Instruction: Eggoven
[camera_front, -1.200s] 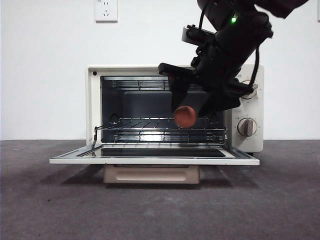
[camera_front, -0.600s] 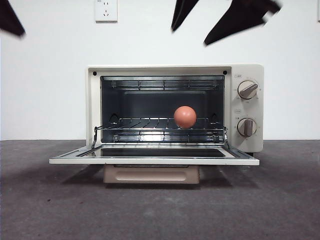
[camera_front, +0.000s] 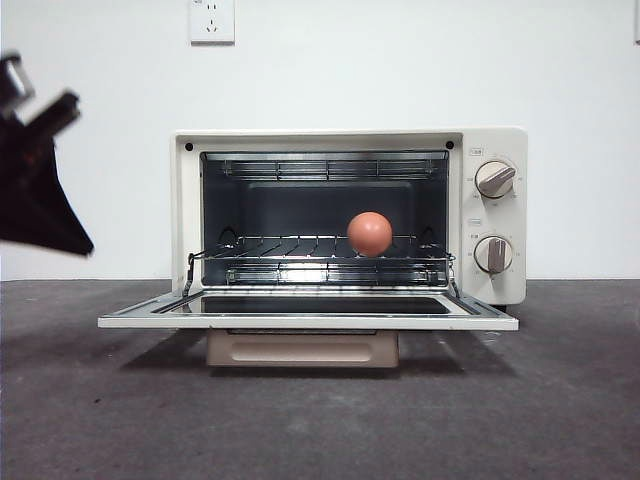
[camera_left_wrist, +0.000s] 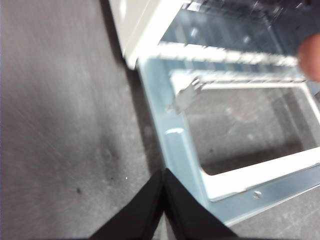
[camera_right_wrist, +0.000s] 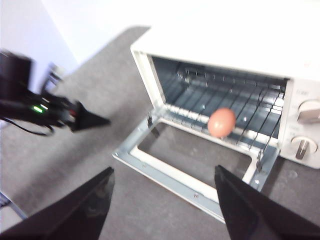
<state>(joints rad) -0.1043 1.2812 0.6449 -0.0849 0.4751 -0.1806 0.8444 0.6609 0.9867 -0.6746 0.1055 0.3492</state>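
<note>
1. Left gripper (camera_front: 45, 190): at 9 o'clock in the front view, beside the oven's left side, near the open door's left corner. Wrist view shows its jaws clenched together, holding nothing (camera_left_wrist: 163, 200), above the table just off the door's corner.
2. Toaster oven (camera_front: 320, 142): centre of the front view, door (camera_front: 308, 321) folded flat down toward us, wire rack (camera_front: 260, 262) visible inside. Two knobs (camera_front: 494, 180) on the panel at 3 o'clock of the cavity.
3. Egg (camera_front: 370, 234): inside the cavity, resting on the rack, right of centre, close to the front edge. Nothing is touching it. Right wrist view confirms it (camera_right_wrist: 221, 122) sits on the rack, toward the knob side.
4. Right gripper (camera_right_wrist: 162, 200): out of the front view. Its wrist view shows it high above the table in front of the oven, jaws spread wide, empty.
5. Progress, as we judge it: egg placement looks done. What is left is most likely closing the door; the left gripper is the nearer one for that. Whether a knob needs turning we cannot tell from the task name.
6. Risk, as we see it: egg near the rack's front edge may roll when the door swings up.
</note>
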